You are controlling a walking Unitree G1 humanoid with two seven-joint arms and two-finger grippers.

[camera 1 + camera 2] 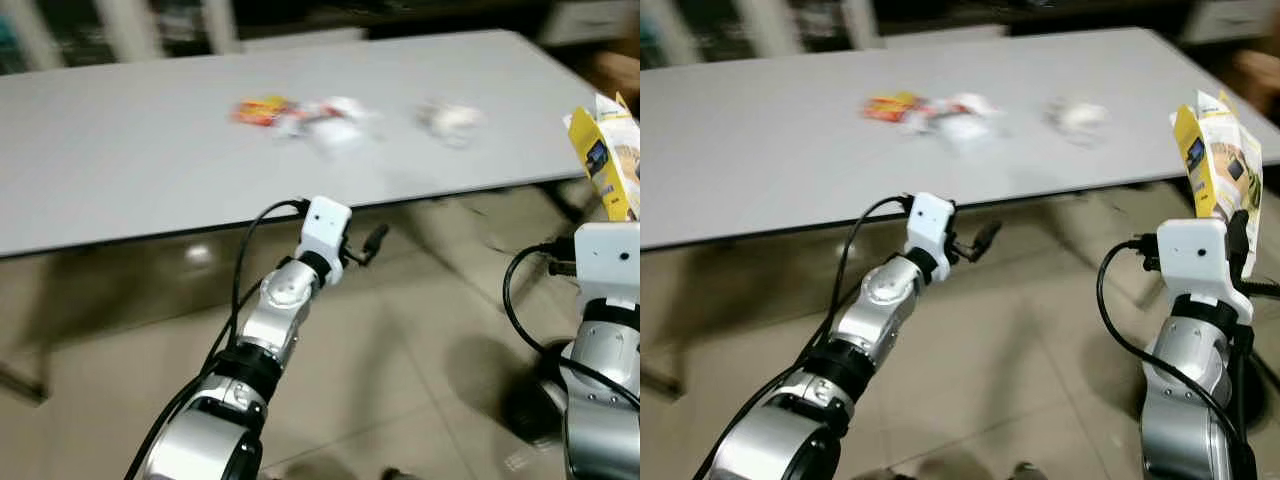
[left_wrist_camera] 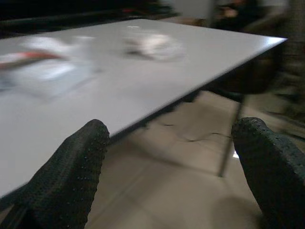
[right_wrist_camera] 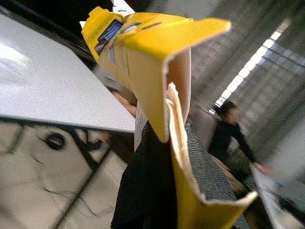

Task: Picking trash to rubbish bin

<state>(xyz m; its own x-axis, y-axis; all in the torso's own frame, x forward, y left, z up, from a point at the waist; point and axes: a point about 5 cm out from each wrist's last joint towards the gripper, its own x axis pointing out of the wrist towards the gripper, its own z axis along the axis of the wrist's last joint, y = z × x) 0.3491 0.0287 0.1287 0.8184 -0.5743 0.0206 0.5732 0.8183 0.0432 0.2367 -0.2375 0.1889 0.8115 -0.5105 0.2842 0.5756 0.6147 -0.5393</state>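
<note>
Grey table (image 1: 120, 180) over tiled floor (image 1: 400, 350); person (image 3: 228, 136) in background.

There was one tabletop (image 1: 120, 160), three pieces of litter on it: an orange wrapper (image 1: 262, 110), a white wrapper (image 1: 335, 122), a crumpled tissue (image 1: 452, 120); one yellow carton (image 1: 1218, 160); two grippers (image 1: 372, 243) (image 1: 1238, 235); one person (image 3: 228, 136)

dim indoor light, heavy motion blur, soft glare on table (image 1: 150, 170), dark background

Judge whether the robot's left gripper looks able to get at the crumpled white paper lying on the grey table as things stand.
Probably yes: the left gripper is open, hanging before the grey table edge, with nothing between it and the crumpled white paper.
</note>
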